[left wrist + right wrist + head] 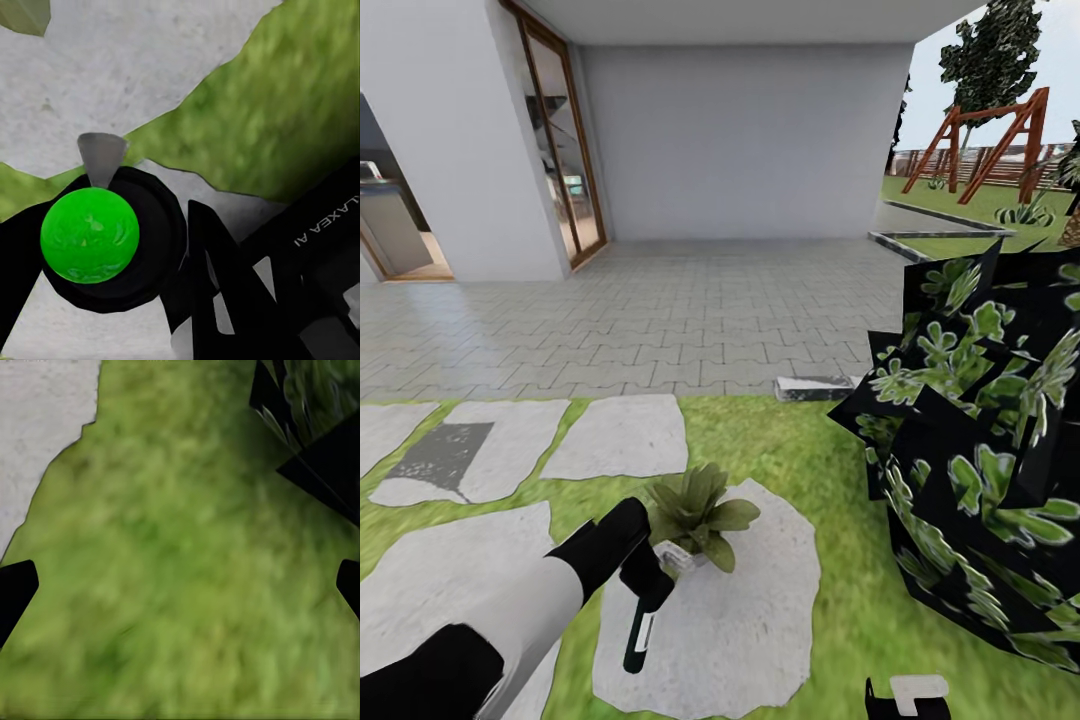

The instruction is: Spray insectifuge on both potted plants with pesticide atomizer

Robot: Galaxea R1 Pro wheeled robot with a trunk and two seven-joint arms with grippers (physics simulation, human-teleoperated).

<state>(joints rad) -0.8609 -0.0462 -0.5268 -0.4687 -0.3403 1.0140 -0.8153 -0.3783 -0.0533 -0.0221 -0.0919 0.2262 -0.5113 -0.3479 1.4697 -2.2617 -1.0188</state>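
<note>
Grey stepping stone [760, 620] on the lawn [840, 640]: the pesticide atomizer [641, 632] is gripped by the left gripper [650, 585], clamped around it, beside a potted plant [695, 515]. The right gripper's [180, 585] fingertips are spread apart over grass.

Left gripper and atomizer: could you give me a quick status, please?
Left gripper shut on pesticide atomizer, green head beside potted plant. Right gripper open over lawn. Big bush to the right, apart from plant.
</note>
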